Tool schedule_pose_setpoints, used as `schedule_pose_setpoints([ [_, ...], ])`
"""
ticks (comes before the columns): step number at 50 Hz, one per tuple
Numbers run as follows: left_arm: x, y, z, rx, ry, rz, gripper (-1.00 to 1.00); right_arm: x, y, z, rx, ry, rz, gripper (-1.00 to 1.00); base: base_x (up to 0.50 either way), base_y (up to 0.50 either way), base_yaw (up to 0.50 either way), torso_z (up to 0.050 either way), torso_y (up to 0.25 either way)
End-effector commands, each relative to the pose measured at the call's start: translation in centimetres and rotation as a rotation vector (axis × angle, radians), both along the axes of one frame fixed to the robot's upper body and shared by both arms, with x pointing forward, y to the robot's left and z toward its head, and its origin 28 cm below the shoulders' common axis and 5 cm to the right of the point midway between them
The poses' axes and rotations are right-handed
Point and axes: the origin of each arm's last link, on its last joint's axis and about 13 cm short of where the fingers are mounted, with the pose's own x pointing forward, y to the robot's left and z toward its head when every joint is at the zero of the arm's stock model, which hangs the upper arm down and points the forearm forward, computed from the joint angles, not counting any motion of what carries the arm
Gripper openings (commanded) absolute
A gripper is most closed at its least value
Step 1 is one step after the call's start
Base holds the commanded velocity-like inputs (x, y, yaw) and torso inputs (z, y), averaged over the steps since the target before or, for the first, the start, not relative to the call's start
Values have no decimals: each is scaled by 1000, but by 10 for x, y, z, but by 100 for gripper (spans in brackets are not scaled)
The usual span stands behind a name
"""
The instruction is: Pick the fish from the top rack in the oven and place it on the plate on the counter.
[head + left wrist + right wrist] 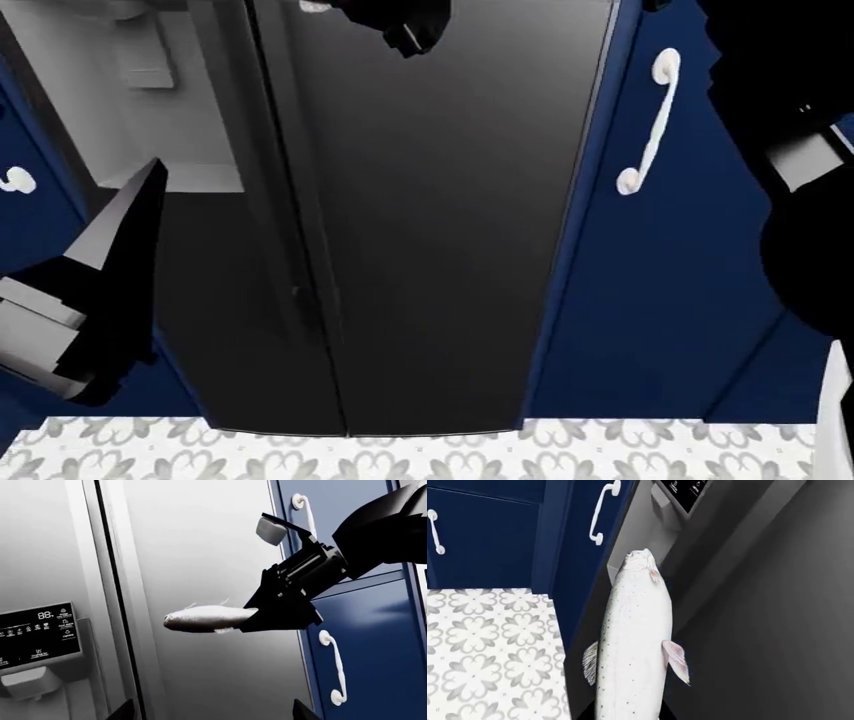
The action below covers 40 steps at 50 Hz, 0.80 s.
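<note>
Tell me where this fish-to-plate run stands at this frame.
Done: the fish is out of the oven, clamped in the right gripper in front of a steel refrigerator. Left: neither plate nor counter is in view, so carrying and placing remain.

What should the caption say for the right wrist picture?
The right gripper carries the fish past a grey fridge and navy cabinets.

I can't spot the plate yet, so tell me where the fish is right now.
The fish is held in the right gripper, in mid-air before the steel fridge door, beside the navy cabinets; the right wrist view shows it hanging above the patterned floor.
</note>
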Motion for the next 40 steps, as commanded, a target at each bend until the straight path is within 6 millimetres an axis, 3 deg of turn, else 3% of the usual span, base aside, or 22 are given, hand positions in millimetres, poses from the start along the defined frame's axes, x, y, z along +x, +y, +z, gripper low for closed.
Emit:
schedule_pose_setpoints([
  [1, 0, 0, -1, 1, 1, 1, 100, -1, 1, 2, 8, -17, 4, -100, -10, 500, 0, 0, 0],
  [40, 1, 0, -1, 6, -3, -2, 100, 1, 1, 0, 4, -27, 10, -100, -8, 500, 0, 0, 0],
])
